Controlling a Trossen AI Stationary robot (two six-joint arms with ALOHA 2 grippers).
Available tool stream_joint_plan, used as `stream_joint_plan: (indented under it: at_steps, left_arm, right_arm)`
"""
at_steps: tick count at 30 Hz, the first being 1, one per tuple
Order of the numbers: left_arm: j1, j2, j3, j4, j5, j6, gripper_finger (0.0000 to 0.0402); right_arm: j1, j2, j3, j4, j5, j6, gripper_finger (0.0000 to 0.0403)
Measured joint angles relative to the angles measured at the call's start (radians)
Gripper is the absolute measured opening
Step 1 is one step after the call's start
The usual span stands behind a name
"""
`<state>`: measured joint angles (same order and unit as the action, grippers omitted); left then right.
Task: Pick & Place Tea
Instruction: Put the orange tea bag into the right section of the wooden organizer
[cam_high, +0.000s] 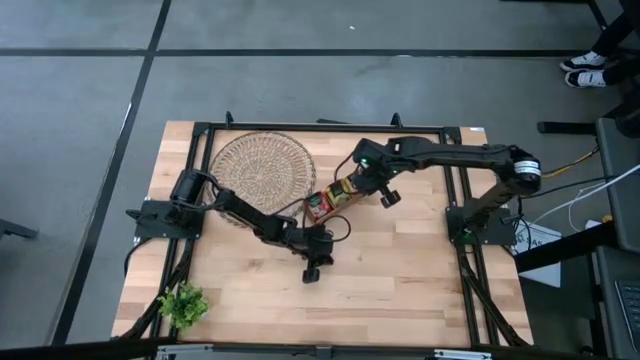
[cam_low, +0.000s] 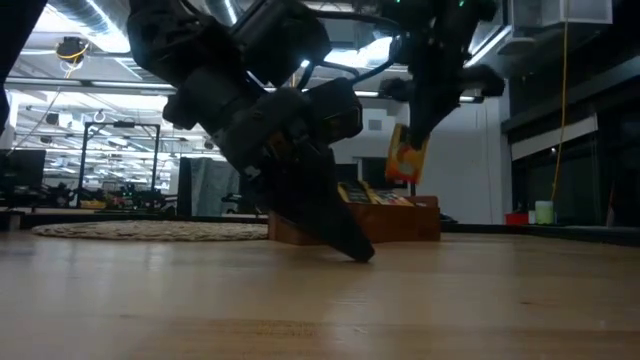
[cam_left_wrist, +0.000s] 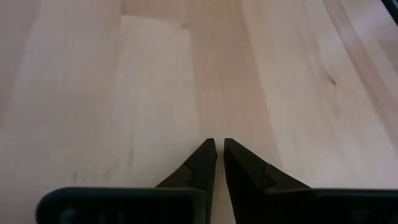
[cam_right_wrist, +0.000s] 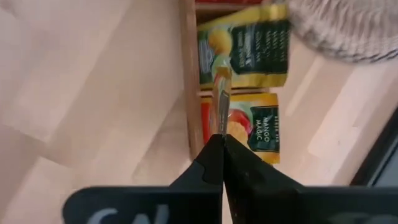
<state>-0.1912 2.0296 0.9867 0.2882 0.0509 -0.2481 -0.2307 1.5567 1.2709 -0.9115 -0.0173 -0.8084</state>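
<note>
The right gripper (cam_right_wrist: 219, 140) pinches one thin tea sachet (cam_right_wrist: 221, 93) by its edge above the wooden tray (cam_high: 333, 196). The sachet looks light, floppy and slippery, so an edge grip suits it. The left gripper (cam_left_wrist: 220, 149), pressed together, rests on the table (cam_high: 420, 270).

A round woven wicker dish (cam_high: 263, 167) is sitting at the far side of my pale wooden table (cam_high: 400, 270), a narrow wooden compartment tray (cam_high: 331, 198) is lying just beside it, and a small green plant (cam_high: 183, 304) is occupying the near left corner.
</note>
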Motion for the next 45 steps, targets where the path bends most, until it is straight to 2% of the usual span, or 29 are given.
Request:
stream_joint_plan:
  at_steps: [7, 14, 23, 28, 31, 36, 39, 45]
  left_arm:
    - [0.009, -0.001, 0.001, -0.012, -0.011, 0.001, 0.0033]
    - [0.014, -0.001, 0.001, -0.033, -0.018, 0.001, 0.0033]
    - [0.031, -0.002, 0.001, -0.037, -0.003, 0.001, 0.0033]
    - [0.034, -0.002, 0.000, -0.038, -0.002, 0.000, 0.0033]
    - [0.033, -0.002, 0.001, -0.041, -0.010, -0.003, 0.0033]
    - [0.030, -0.013, 0.000, -0.056, -0.063, -0.010, 0.0028]
    - [0.024, -0.026, 0.000, -0.073, -0.101, -0.011, 0.0022]
    - [-0.010, -0.078, -0.003, -0.179, -0.257, -0.018, 0.0012]
  right_arm:
    - [-0.044, 0.101, 0.000, 0.000, 0.141, -0.124, 0.0004]
    - [-0.081, 0.153, 0.000, 0.000, 0.133, -0.140, 0.0004]
    - [-0.081, 0.152, 0.000, -0.008, 0.131, -0.185, 0.0005]
    - [-0.080, 0.152, 0.000, 0.003, 0.226, -0.301, 0.0005]
    - [-0.083, 0.152, 0.012, 0.003, 0.242, -0.362, 0.0005]
    - [-0.086, 0.151, 0.078, 0.002, 0.227, -0.437, 0.0005]
    - [-0.098, 0.149, 0.115, 0.004, 0.160, -0.462, 0.0004]
    - [-0.124, 0.150, 0.126, -0.016, 0.128, -0.505, 0.0004]
